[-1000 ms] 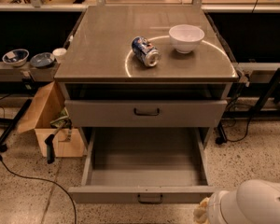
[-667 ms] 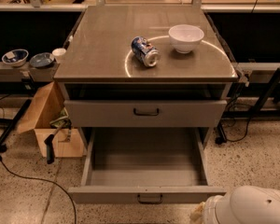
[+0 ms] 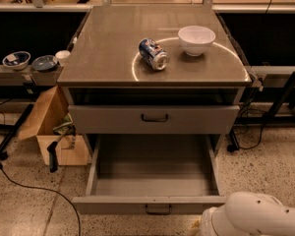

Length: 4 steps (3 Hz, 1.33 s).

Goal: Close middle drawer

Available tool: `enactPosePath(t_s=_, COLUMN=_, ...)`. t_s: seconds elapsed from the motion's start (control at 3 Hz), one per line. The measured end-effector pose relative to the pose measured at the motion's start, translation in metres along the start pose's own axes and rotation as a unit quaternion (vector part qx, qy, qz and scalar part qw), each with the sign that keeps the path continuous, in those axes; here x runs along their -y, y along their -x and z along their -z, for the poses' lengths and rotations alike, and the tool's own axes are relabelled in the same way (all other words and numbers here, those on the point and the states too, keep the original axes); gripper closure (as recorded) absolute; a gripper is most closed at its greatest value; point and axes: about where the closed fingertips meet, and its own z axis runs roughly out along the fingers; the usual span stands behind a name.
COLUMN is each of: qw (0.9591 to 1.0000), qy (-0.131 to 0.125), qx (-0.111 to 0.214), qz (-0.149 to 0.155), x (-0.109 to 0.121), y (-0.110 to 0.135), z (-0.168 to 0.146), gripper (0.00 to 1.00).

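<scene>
Gripper unseen; middle drawer (image 3: 118, 204) beside arm (image 3: 258, 215)

Lab or workshop bay.
Grey cabinet (image 3: 108, 58), speckled floor (image 3: 29, 210), loose cables (image 3: 34, 186), cardboard box (image 3: 44, 117), bench (image 3: 10, 73) behind; gripper out of view past the arm (image 3: 258, 215), lower right.

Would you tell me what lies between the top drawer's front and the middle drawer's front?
Only the bare tray of the middle drawer, camera view. Gripper out of view; white arm lower right.
</scene>
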Motion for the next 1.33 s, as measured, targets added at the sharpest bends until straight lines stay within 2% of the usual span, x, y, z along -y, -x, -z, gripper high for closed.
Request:
enactPosePath(t_s=0.67, qw=0.9999, qy=-0.005, qx=0.003, qz=-0.009, x=0.002, y=-0.006, z=-0.005, gripper=1.0)
enactPosePath(t_s=1.0, qw=0.9997, qy=-0.009, qx=-0.002, qz=-0.022, x=0.01, y=-0.025, z=-0.037, gripper=1.0)
enactPosePath(t_s=1.33, qw=0.9997, qy=-0.007, qx=0.014, qz=-0.021, x=0.03, y=-0.041, z=-0.083, gripper=1.0)
